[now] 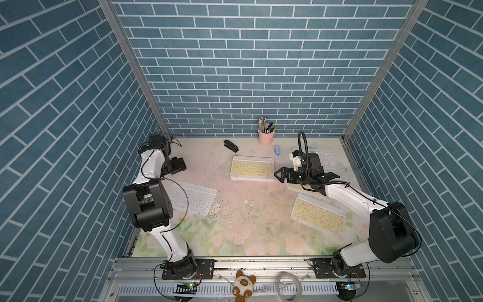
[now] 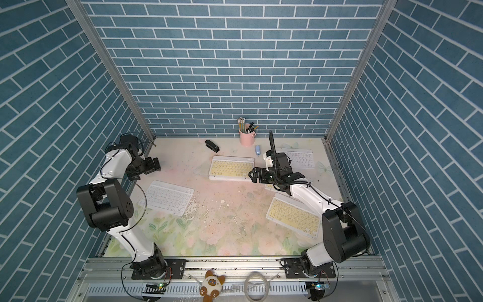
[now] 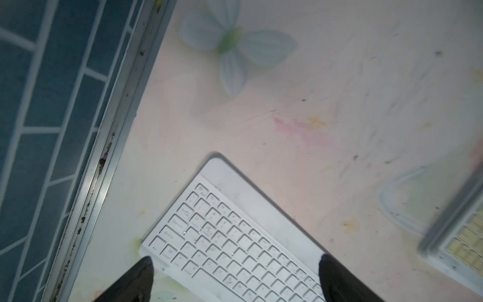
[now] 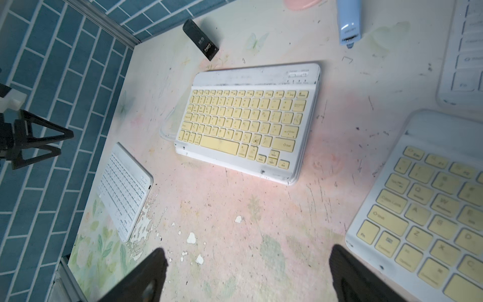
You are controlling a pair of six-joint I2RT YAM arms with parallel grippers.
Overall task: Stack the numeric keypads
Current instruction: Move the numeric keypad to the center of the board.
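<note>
I am holding my right claw (image 1: 278,175) released, its fingers spread wide with nothing between them, hanging just beside the right end of the pile of keyboards (image 1: 252,168). From my right wrist, the claw (image 4: 247,274) is showing only bare table (image 4: 235,204) between its tips. The pile (image 4: 243,123) is lying in the middle of the table toward the far edge, yellow keys on top, with more white frames showing under its near edge.

My left claw (image 1: 181,165) is hanging raised near the left edge, also released and gripping nothing. From my left wrist, its tips are standing well apart above the white keyboard (image 3: 230,224), which is lying flat along the left edge (image 1: 193,198).

A yellow keyboard (image 1: 318,217) is lying alone toward the near right corner. Another yellow one (image 1: 295,186) is lying mostly hidden under my right arm. A second white keyboard (image 1: 326,158) is sitting in the far right corner, behind my wrist.

Along the far edge a black stapler (image 1: 231,145), a pink cup (image 1: 266,137) of pencils and a small blue stapler (image 1: 277,150) are standing apart from the pile.
</note>
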